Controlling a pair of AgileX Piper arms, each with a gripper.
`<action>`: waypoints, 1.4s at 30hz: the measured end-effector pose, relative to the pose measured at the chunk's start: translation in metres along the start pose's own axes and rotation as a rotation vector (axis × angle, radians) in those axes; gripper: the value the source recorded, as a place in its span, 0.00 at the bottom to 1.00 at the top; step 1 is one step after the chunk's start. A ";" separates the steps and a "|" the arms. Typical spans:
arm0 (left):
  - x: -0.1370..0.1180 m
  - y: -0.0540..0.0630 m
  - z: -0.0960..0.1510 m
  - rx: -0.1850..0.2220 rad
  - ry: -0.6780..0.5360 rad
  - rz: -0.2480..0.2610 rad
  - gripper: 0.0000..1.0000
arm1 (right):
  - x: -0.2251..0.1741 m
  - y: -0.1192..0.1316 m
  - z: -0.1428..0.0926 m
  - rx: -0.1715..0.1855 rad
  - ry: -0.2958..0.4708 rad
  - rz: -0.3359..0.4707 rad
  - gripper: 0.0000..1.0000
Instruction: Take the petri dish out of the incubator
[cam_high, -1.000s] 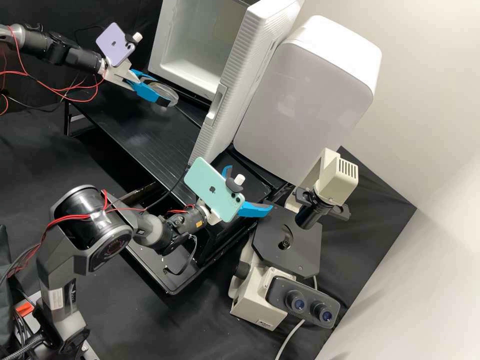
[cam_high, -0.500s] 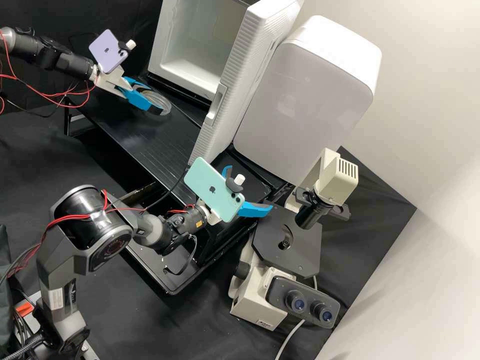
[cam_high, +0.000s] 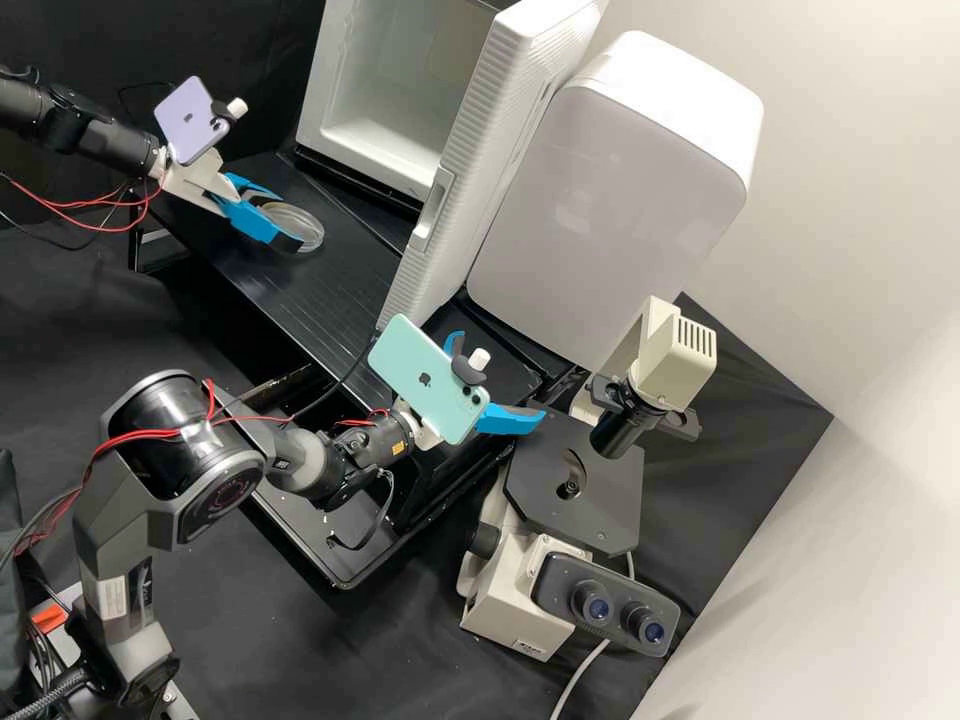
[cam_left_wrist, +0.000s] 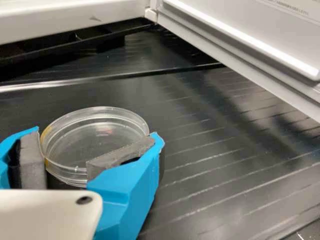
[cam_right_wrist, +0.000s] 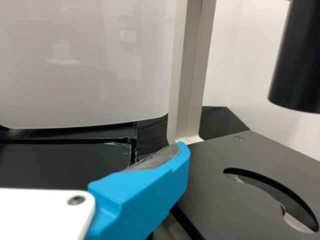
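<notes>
Since the earlier frames the left gripper (cam_high: 285, 220) has carried the clear round plastic petri dish (cam_high: 305, 228) leftward and downward, away from the open front of the white boxy incubator (cam_high: 385, 130). The right arm has not moved.

At the far left, the left gripper's two blue fingers (cam_left_wrist: 127, 180) are clamped on opposite sides of the dish's rim, with their grey pads pressed against it. The dish lies level, on or just over the black ridged platform (cam_high: 310, 290); whether it touches cannot be told.

Right of the dish stands the incubator, its door swung open and its pale chamber showing.

Nearer and further right, the right gripper (cam_high: 515, 418) hangs just above the black angular stage (cam_high: 575, 490) of the off-white microscope (cam_high: 520, 600). Whether it is open or closed cannot be told.
</notes>
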 end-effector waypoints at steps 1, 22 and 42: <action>-0.001 -0.002 0.000 -0.001 0.001 -0.004 0.00 | 0.000 0.000 0.000 0.000 0.000 0.000 1.00; -0.013 -0.014 0.013 0.065 0.024 -0.012 1.00 | 0.000 0.000 0.000 0.000 0.000 0.000 1.00; -0.019 -0.013 0.022 0.196 0.053 0.001 1.00 | 0.000 0.000 0.000 0.000 0.000 0.000 1.00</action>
